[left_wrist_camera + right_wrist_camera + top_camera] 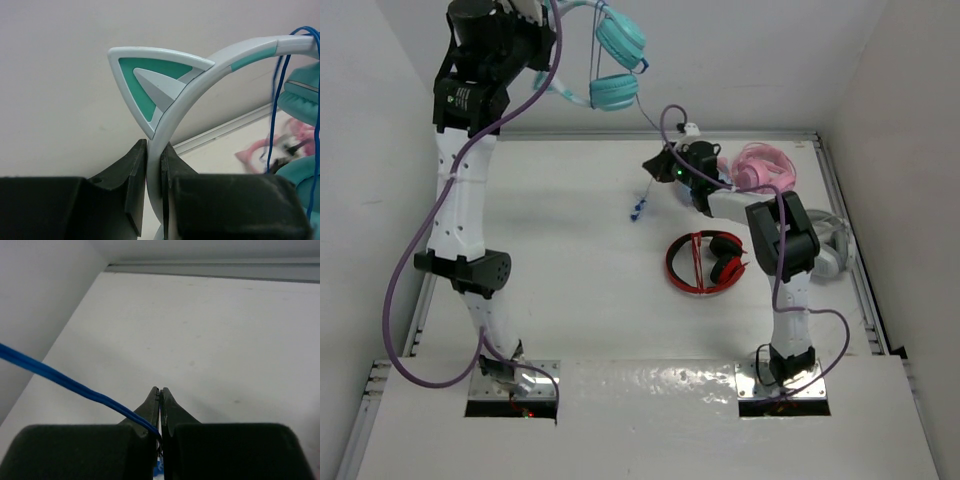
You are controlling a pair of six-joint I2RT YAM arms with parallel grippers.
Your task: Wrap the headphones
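The teal headphones [618, 62] hang high at the back of the table, cups to the right. My left gripper [535, 12] is raised there and is shut on their pale mint headband [172, 120], just below a cat ear [150, 82]. The thin blue cable [650, 122] runs down from the cups to my right gripper [655, 164], which sits low over the back of the table. In the right wrist view that gripper [160, 390] is shut on the cable [65, 380]. The cable's loose end [637, 210] hangs down to the table below it.
Red and black headphones [705, 262] lie right of centre. A pink pair [765, 165] lies at the back right behind my right arm and shows blurred in the left wrist view [295, 140]. A grey pair [832, 245] lies by the right wall. White walls enclose the table.
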